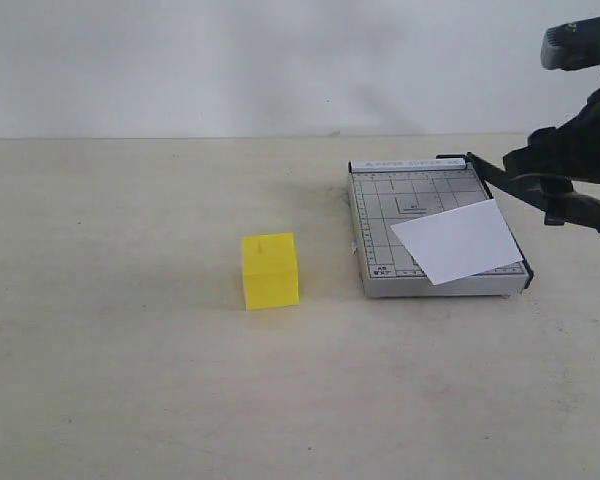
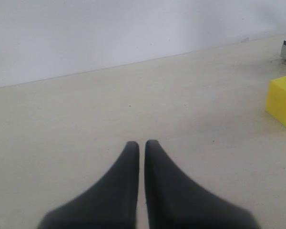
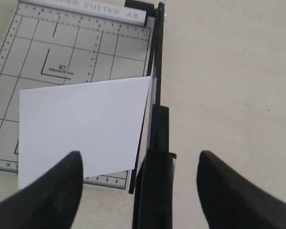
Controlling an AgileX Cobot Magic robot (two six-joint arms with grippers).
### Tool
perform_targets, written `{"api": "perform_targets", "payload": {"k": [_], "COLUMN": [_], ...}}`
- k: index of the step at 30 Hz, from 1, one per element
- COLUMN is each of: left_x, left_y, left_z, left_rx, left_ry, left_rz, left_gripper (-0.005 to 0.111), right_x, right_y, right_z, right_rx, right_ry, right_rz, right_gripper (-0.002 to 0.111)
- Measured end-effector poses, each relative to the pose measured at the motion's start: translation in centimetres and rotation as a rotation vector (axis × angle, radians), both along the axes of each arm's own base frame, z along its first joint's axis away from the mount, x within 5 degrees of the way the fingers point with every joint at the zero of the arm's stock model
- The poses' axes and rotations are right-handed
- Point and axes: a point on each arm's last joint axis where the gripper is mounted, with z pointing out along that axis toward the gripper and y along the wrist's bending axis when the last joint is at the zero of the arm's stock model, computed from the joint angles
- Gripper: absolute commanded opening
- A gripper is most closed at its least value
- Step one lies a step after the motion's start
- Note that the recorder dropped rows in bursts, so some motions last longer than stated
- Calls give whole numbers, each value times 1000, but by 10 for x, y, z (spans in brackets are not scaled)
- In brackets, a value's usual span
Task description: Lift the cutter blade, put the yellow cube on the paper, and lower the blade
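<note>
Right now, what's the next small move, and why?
Probably open the left claw and ease it toward the yellow cube: the cutter blade looks raised, the right claw stands open astride its handle, and the cube sits on the table, off the paper.

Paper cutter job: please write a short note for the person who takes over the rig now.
Left gripper: shut, empty, above bare table.
Right gripper: open, fingers on either side of the cutter blade handle, not gripping.
Blade: raised off the grey trimmer board.
Paper: lies skewed on that board.
Yellow cube: on the table, apart from the trimmer.
Done: blade raised. To do: cube onto paper, then lower blade.
</note>
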Motion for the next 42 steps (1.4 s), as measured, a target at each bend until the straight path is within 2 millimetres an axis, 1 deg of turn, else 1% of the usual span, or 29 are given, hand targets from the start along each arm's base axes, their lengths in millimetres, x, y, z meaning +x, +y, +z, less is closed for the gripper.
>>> {"api": "perform_targets", "payload": {"k": [1,3,5,8,9,12,14,15,17,20,21,24,27,30,36,42], "left_x": [0,0,0,0,0,0,0,0,0,0,0,0,0,0,0,0], "left_y": [0,0,0,0,0,0,0,0,0,0,0,0,0,0,0,0], "left_z": [0,0,0,0,0,0,0,0,0,0,0,0,0,0,0,0], "left_rx": [0,0,0,0,0,0,0,0,0,0,0,0,0,0,0,0], "left_ry": [0,0,0,0,0,0,0,0,0,0,0,0,0,0,0,0], "left_rz": [0,0,0,0,0,0,0,0,0,0,0,0,0,0,0,0], "left_gripper": [4,4,4,4,4,4,4,4,4,4,4,4,4,4,4,4], "right_x": [0,0,-2,-16,-23,-57,-87,-102,-135,-174,-186,-210,-225,-234,-237,-237], "right_y": [0,1,0,-1,-2,-5,-8,-10,-15,-21,-23,-27,-29,-30,-30,-30], "right_z": [1,3,14,31,32,29,18,16,2,-14,-18,-27,-34,-39,-54,-58], "right_rx": [0,3,12,35,44,96,151,183,246,348,393,508,571,593,582,569], "right_ry": [-6,-26,-82,-178,-198,-281,-335,-380,-441,-535,-575,-672,-726,-732,-664,-638], "right_rz": [2,8,12,16,16,8,-11,-23,-56,-104,-121,-155,-162,-163,-174,-175], "right_gripper": [61,61,61,61,61,60,53,47,32,1,0,0,0,0,0,0]}}
